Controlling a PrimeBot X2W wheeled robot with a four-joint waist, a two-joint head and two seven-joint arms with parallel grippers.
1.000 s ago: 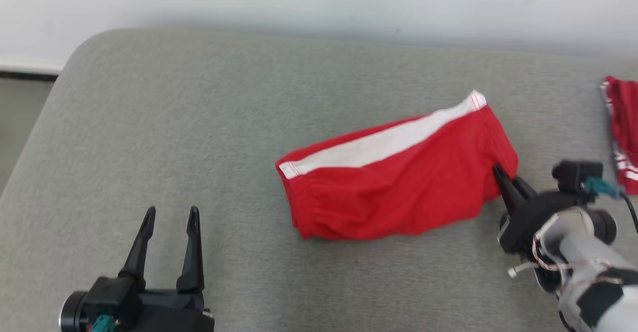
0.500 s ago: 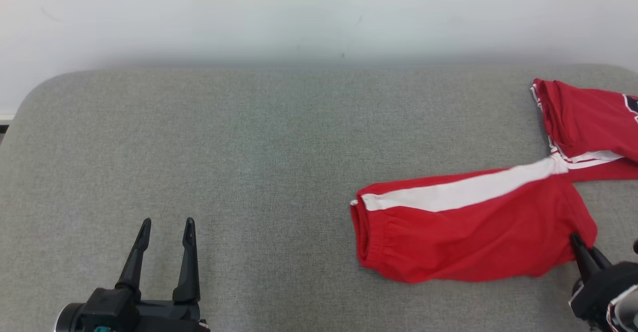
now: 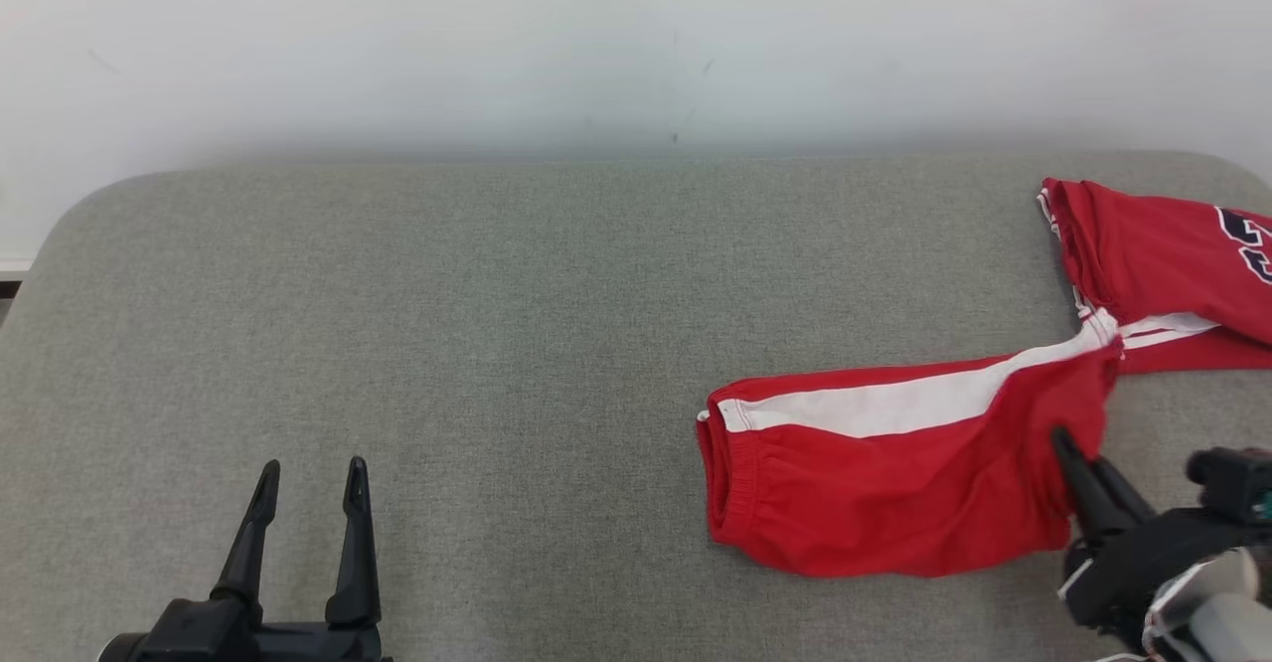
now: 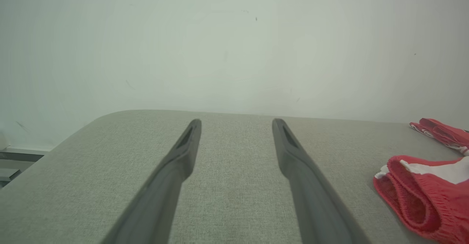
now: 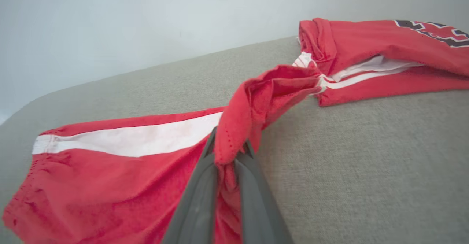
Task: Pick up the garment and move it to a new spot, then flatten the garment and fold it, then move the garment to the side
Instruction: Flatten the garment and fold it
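**Op:** Where's the garment rn?

**Spotter:** The red soft-knit shorts with a white side stripe (image 3: 894,483) lie on the right part of the grey fabric-covered pad (image 3: 447,344). The gathered elastic opening points to the middle. The far end touches a red jersey with dark lettering (image 3: 1163,245) at the pad's right edge.

**Op:** Grippers?

**Spotter:** Your right gripper (image 3: 1078,448) is pinched on a bunched fold at the shorts' right end, w/ the cloth raised in a small ridge. Your left gripper (image 3: 312,465) has its fingers spread wide w/ nothing in them, raised well over the pad and well apart from the shorts.

**Op:** How'll it handle?

**Spotter:** Light and limp, no stiffness, so I'd say it drapes & drags rather than slides whole. A one-corner pull will prob twist it. I'd take the elastic opening w/ your left, since it's the thickest part and least likely to slip. Mind the jersey: it's touching, so it could come along.
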